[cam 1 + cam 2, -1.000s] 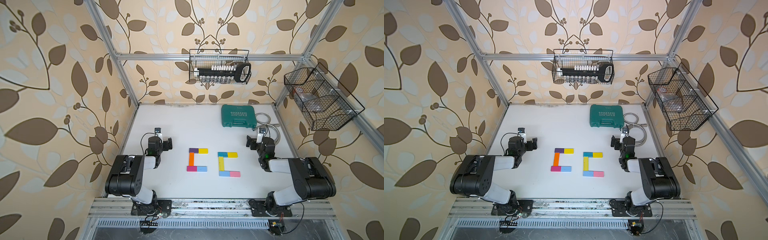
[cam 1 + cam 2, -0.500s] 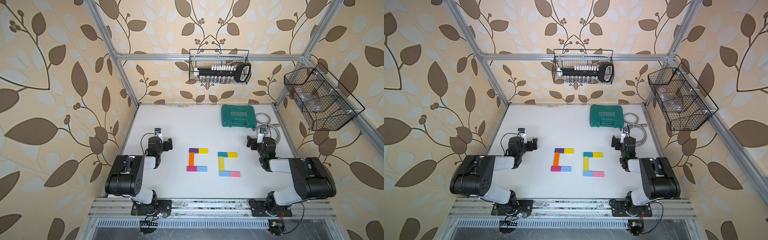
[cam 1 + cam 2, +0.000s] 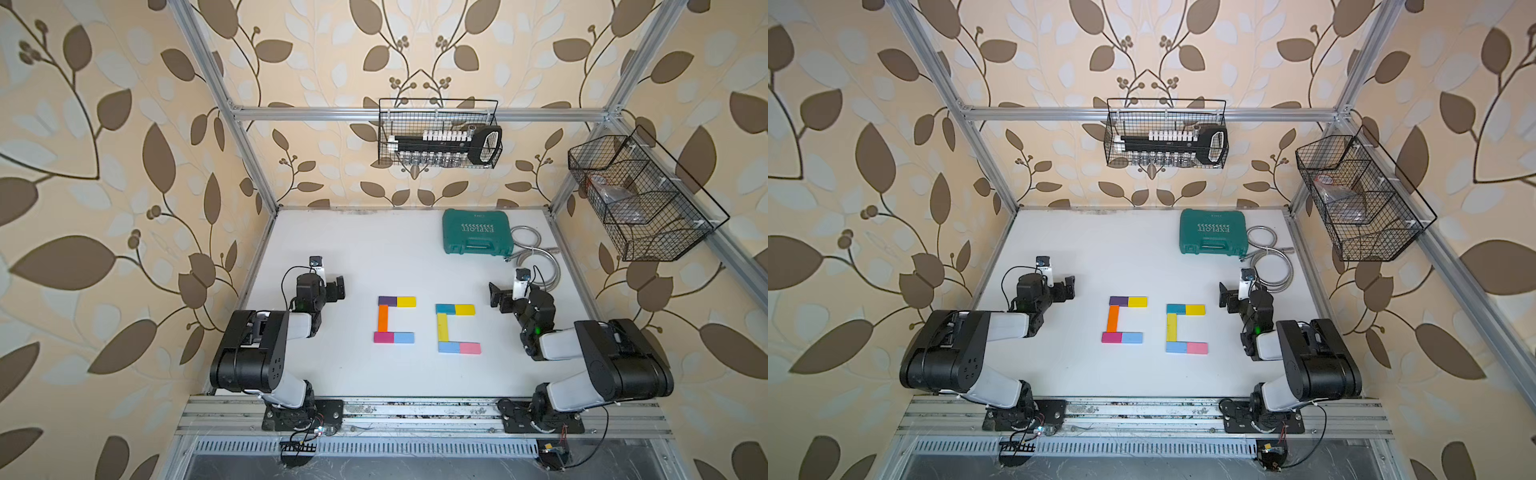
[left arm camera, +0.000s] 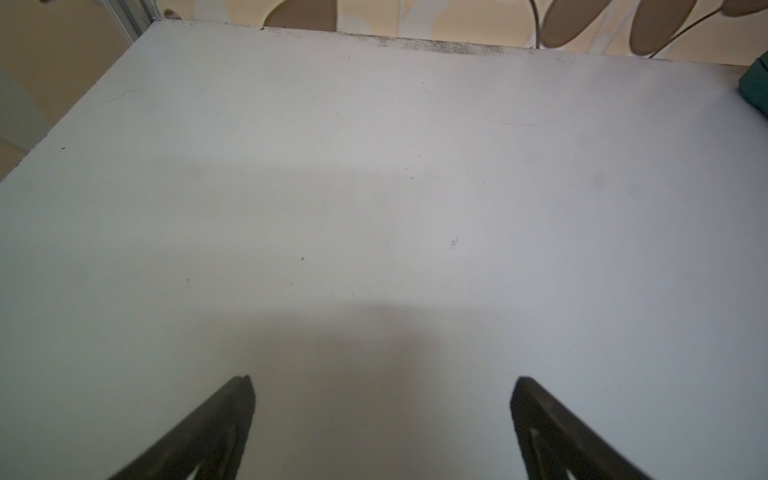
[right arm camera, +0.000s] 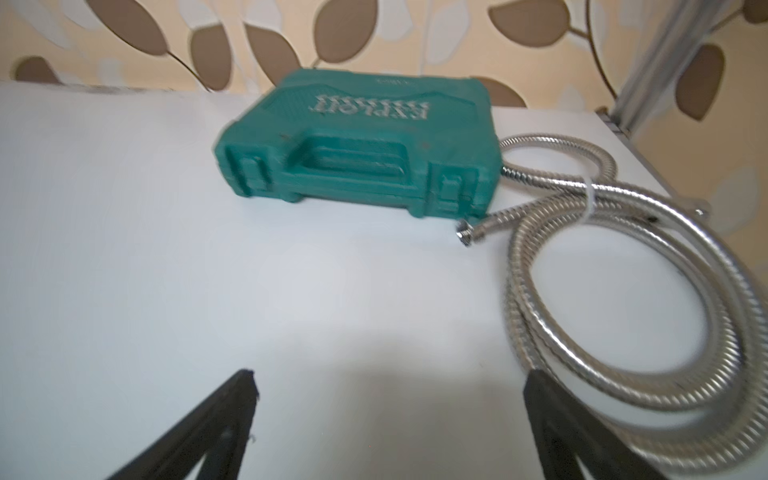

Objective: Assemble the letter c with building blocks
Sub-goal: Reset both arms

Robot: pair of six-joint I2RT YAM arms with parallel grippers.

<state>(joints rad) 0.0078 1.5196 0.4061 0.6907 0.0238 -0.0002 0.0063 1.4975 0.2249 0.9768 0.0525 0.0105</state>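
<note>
Leaf-patterned walls close in a white tabletop point(image 3: 374, 249), and at its middle the building blocks point(image 3: 387, 301) lie flat as two letters side by side. The left C point(image 3: 405, 301) has an orange bar point(image 3: 382, 318) as its spine, with two short blocks across the far end and two across the near end. The right C point(image 3: 465, 309) is built the same way on a yellow bar point(image 3: 442, 327). In both top views the pieces of each letter touch.

Over the last second no block has shifted, and both arms sit drawn back, one on either side of the letters and well apart from them. The left pincer point(image 4: 382, 380) is spread wide over bare tabletop and holds nothing. The right pincer point(image 5: 392, 374) is just as wide and empty, facing the green case point(image 5: 357, 141) and the coiled metal hose point(image 5: 623, 216) at the far right. Its wrist view is slightly blurred, so that arm may be drifting a little.

By my reading the letters are finished, no block lies loose, and only the left arm is parked.
</note>
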